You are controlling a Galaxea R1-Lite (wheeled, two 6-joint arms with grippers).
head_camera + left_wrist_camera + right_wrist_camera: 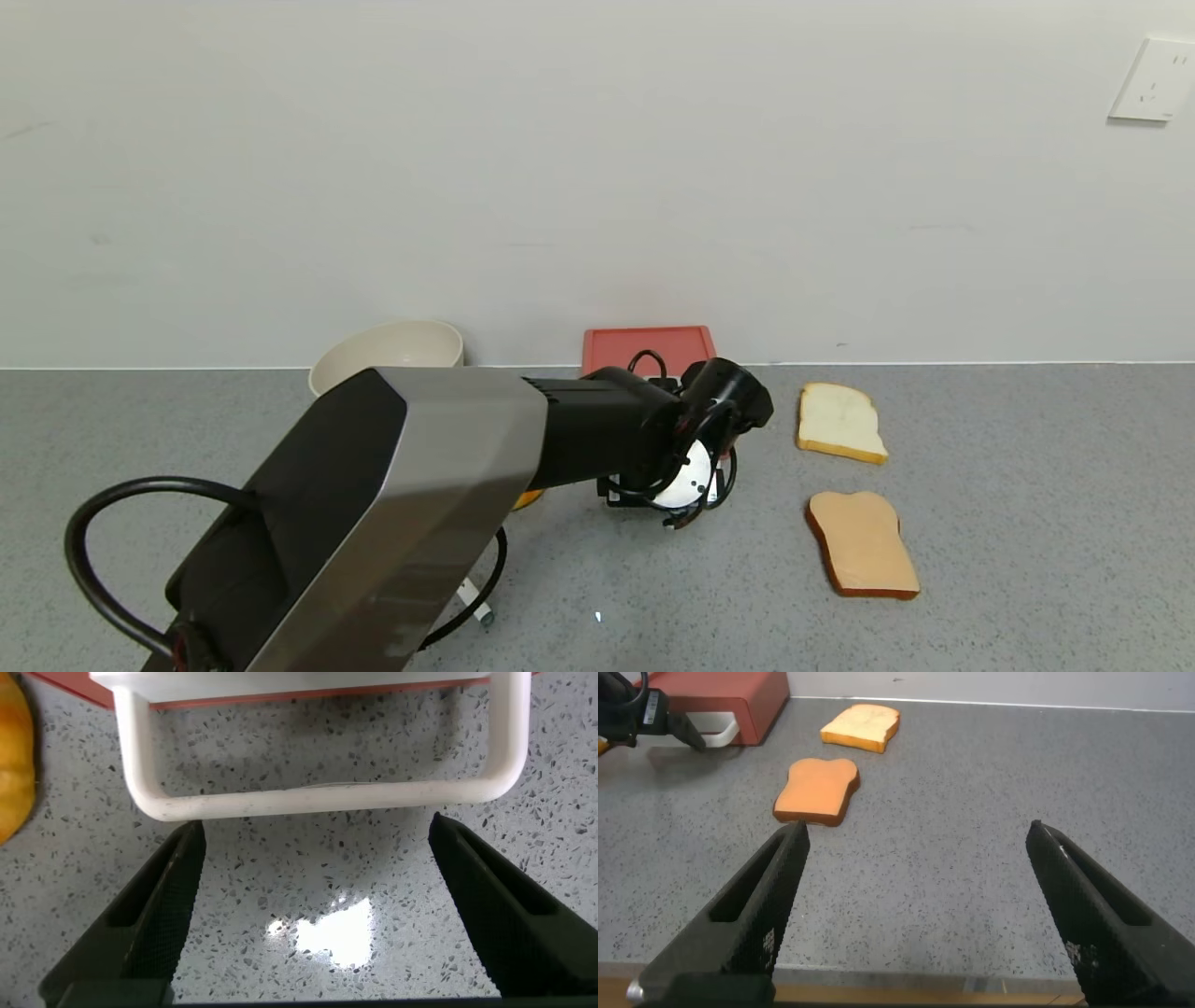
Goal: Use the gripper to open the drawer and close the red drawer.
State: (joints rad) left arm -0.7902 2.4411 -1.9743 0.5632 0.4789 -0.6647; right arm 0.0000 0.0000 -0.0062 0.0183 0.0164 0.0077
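Drawer: coral-red flat box against the wall, white loop handle facing out.
Left gripper: fingers wide, just before the handle.
Right gripper: fingers wide, well apart from the drawer.

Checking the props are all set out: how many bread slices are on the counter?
2. A pale slice lies right of the red drawer; a browner slice lies nearer the robot. More could be hidden behind the left arm.
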